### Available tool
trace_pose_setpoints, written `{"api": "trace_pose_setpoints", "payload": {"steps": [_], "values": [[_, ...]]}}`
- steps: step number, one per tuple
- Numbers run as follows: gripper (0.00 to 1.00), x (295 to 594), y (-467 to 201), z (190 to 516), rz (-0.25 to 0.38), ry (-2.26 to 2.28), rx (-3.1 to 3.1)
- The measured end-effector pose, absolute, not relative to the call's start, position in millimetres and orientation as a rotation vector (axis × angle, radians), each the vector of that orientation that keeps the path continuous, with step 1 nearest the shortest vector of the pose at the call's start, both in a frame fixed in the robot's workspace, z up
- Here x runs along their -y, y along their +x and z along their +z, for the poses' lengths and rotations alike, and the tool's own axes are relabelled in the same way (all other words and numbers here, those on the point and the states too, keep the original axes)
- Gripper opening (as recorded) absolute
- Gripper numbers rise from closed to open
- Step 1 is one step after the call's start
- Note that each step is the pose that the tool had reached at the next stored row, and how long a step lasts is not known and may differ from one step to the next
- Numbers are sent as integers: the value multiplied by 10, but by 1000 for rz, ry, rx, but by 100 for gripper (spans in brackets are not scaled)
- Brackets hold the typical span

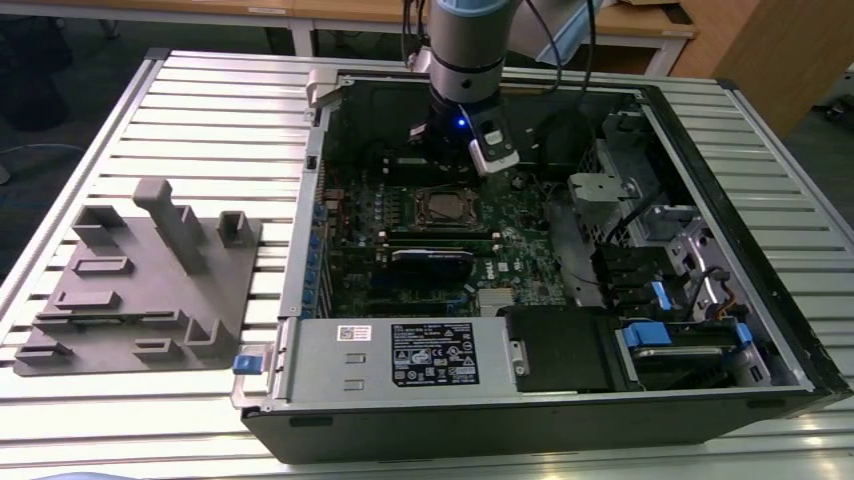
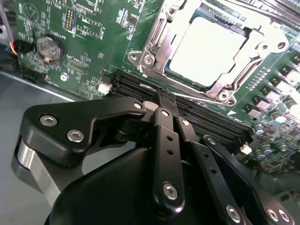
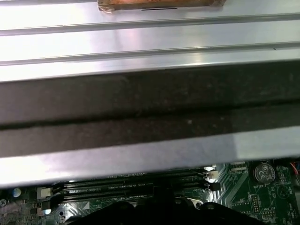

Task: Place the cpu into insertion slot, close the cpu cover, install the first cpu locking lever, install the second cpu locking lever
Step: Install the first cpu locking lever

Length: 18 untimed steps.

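**A:** Gripper [image 2: 163,97] is down low over the motherboard [image 2: 84,28], fingers pressed together with nothing visible between them, tips over the memory slots [image 2: 206,121] just beside the insertion slot [image 1: 416,206].

**B:** And the cpu [image 2: 208,49]?

**A:** Seated in that slot, with the cpu cover [image 2: 157,44] lying flat around it.

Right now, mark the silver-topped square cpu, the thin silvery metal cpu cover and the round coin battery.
cpu [image 2: 208,50]: second wrist view, top centre.
cpu cover [image 2: 243,63]: second wrist view, frame side.
coin battery [image 2: 49,47]: second wrist view, face.
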<state>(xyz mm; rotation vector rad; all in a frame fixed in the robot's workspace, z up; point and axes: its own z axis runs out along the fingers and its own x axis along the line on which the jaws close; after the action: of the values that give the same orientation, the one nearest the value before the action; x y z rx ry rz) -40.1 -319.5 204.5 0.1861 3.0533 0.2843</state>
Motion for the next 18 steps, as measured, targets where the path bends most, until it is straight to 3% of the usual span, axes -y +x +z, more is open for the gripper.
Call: {"api": "trace_pose_setpoints", "payload": {"steps": [18], "values": [[11,3179,-401,2038,278,268,-3042]]}}
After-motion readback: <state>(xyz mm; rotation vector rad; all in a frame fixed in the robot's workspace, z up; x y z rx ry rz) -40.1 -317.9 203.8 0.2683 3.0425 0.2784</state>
